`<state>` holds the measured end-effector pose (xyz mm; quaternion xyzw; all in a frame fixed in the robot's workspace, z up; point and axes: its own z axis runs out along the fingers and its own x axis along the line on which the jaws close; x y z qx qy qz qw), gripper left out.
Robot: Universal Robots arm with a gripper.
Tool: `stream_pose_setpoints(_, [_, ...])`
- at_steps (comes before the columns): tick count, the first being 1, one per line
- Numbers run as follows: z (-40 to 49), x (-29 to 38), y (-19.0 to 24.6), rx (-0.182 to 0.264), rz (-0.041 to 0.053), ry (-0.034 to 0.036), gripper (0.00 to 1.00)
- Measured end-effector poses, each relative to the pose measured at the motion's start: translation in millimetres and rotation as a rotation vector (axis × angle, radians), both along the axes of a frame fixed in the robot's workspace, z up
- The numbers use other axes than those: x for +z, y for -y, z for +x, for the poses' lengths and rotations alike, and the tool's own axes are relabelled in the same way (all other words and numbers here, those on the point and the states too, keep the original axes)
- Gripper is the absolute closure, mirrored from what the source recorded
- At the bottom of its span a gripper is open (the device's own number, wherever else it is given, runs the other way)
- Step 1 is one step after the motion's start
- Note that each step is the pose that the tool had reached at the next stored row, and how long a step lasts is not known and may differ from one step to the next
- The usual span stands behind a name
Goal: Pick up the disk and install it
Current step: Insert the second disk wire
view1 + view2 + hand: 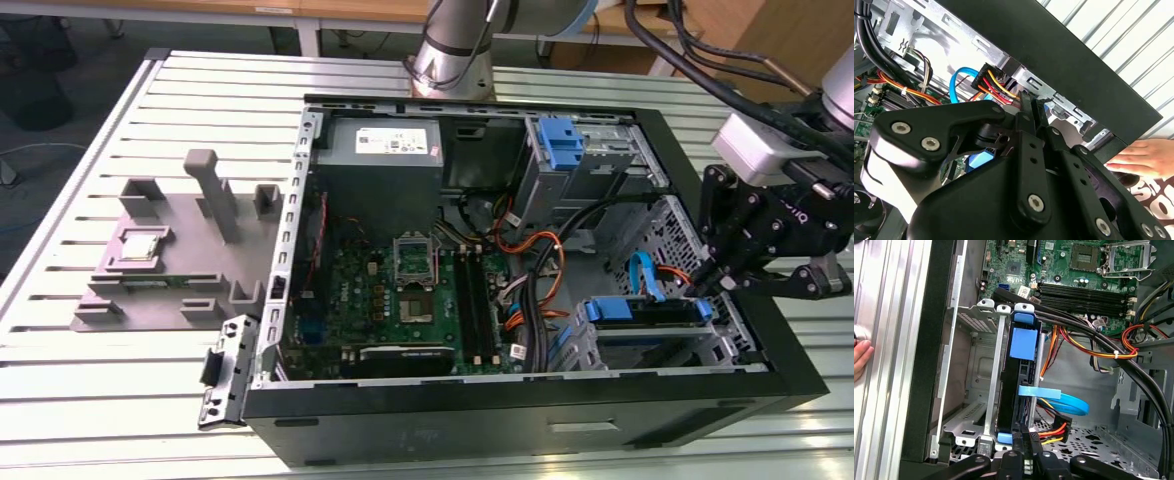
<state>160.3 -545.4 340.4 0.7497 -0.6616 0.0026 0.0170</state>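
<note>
In the exterior view the arm reaches in from the exterior view's right, its black gripper (727, 272) hanging at about three o'clock over the edge of the open computer case (694, 400), fingertips down just above the drive cage. The disk (645, 311), with its bright blue bracket, sits in that cage at about four o'clock of the case, beside the motherboard (414, 290). Out on the slatted table (107, 400) at nine o'clock stands a grey fixture (174, 270) carrying a small square chip (140, 247). In the second wrist view the gripper's dark linkages crowd the foreground, the fingers (1026, 107) drawn close together at the tips beside a blue cable (956, 80) and a red-yellow wire bundle (996, 82); whether they pinch anything cannot be told. A person's hand (1144, 157) rests on the table at four o'clock. In the first wrist view the disk stands on edge in the cage, blue bracket tab (1024, 342) at centre, the fingertips at six o'clock near its lower end.
</note>
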Motion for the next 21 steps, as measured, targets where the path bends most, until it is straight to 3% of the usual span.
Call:
stream_pose_setpoints(4, [-2.1,-0.2,-0.1,0.000,0.0002,0.0016,0.84])
stream_pose_setpoints(9, [-16.0,-0.1,0.0,0.000,0.0003,0.0211,0.84])
stream_pose_setpoints(12, [-19.1,0.1,0.1,0.000,0.0001,0.0297,0.84])
stream_pose_setpoints(21, [-19.5,3.1,0.2,-0.020,-0.0021,0.0321,0.84])
